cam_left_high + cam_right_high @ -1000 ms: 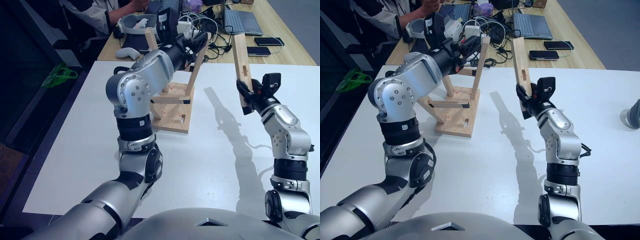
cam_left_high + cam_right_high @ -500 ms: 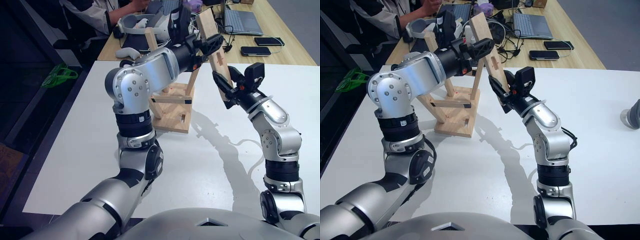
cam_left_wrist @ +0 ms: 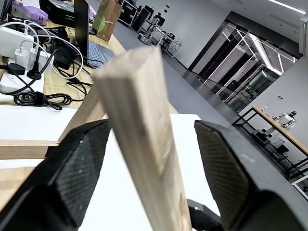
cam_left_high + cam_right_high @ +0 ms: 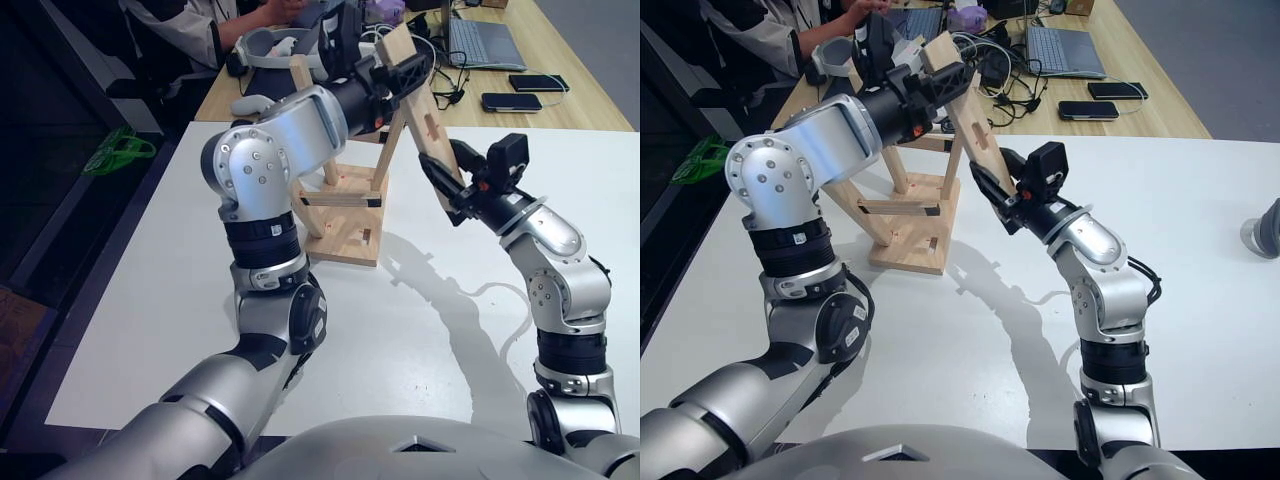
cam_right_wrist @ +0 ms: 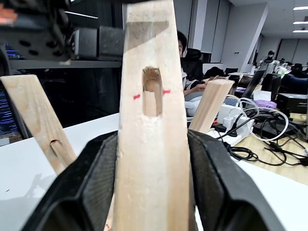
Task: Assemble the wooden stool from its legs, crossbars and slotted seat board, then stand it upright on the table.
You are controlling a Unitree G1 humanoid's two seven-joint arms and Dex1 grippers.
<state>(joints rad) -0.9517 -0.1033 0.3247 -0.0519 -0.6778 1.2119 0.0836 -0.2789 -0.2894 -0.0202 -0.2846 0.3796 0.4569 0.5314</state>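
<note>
Okay, leg-fitting step, I reckon. My right gripper (image 4: 450,186) pinches the loose leg (image 4: 427,125) low down, tilted beside the part-built stool; seat board (image 4: 345,243) flat on the table (image 4: 180,300). Left gripper (image 4: 413,68) is spread around the leg's top. Next: clamp left, steer into a slot.

We see the stool (image 4: 345,235) left on the counter (image 4: 400,330). The leg (image 4: 425,130) slants just right of it, with the left end effector (image 4: 405,72) at its top and the right end effector (image 4: 455,190) at its bottom.

Open office; laptop (image 4: 482,42), cables (image 3: 24,98), wooden desk (image 4: 570,45).
</note>
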